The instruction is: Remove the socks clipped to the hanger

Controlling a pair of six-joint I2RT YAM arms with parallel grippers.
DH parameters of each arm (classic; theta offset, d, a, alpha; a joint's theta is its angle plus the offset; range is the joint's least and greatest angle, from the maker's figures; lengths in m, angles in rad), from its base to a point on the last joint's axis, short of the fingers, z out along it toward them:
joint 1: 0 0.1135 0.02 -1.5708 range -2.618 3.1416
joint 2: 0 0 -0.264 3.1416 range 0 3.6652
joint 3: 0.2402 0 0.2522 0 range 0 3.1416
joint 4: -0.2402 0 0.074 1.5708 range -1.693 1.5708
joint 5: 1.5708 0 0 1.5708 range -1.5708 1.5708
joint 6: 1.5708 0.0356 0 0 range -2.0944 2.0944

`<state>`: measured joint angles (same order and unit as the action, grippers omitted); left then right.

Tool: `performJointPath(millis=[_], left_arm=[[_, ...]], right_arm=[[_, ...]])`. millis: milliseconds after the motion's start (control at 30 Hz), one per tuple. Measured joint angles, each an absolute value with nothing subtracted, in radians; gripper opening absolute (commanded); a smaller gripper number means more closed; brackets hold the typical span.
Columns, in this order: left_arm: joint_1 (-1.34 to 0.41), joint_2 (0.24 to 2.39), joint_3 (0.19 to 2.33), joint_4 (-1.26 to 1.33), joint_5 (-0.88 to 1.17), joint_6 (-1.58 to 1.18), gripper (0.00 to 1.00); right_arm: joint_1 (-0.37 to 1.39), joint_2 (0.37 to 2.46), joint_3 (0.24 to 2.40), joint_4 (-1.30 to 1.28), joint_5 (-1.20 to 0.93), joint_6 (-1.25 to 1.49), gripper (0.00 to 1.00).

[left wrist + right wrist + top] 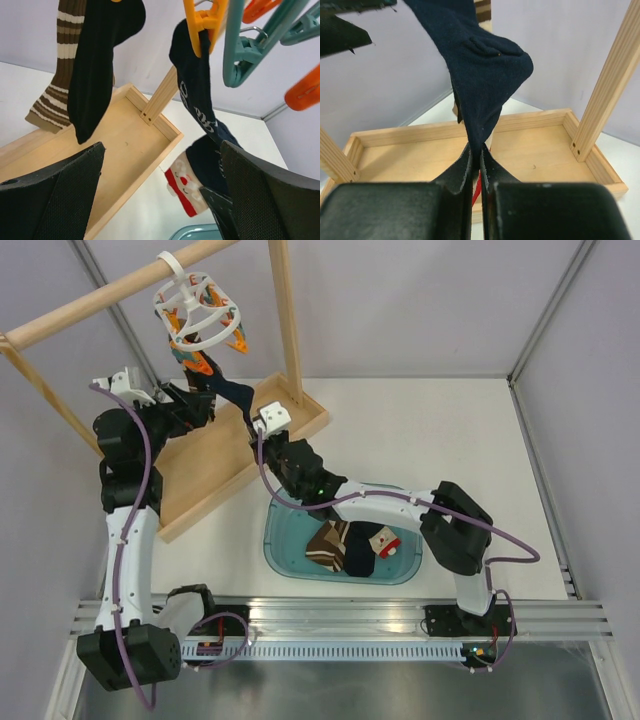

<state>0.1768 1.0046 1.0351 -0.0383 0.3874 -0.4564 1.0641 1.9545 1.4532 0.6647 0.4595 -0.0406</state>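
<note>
The white ring hanger (195, 310) hangs from the wooden pole. In the left wrist view an orange clip (200, 25) holds a navy sock (195, 85) with a red-white Santa patch (187, 185). A brown striped sock (57, 75) and a black sock (97, 65) hang to its left. My right gripper (476, 157) is shut on the navy sock's (480, 65) lower end and holds it slack below the hanger; this shows from above (262, 425) too. My left gripper (160, 200) is open just under the clips (195, 405), the navy sock beside its right finger (270, 190).
The wooden rack's tray base (545, 150) lies under both grippers, with its uprights (605, 90) close by. A teal bin (290, 560) in front of the arms holds several socks (350, 545). Empty teal and orange clips (245, 50) dangle at the right of the left wrist view.
</note>
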Motion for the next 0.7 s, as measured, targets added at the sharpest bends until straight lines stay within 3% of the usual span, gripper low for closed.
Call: performJointPath(millis=[700], left_arm=[[0.177, 1.134, 1.074, 0.086, 0.270, -0.479, 1.00]], right_arm=[[1.065, 1.893, 1.396, 0.665, 0.414, 0.014, 0.01]])
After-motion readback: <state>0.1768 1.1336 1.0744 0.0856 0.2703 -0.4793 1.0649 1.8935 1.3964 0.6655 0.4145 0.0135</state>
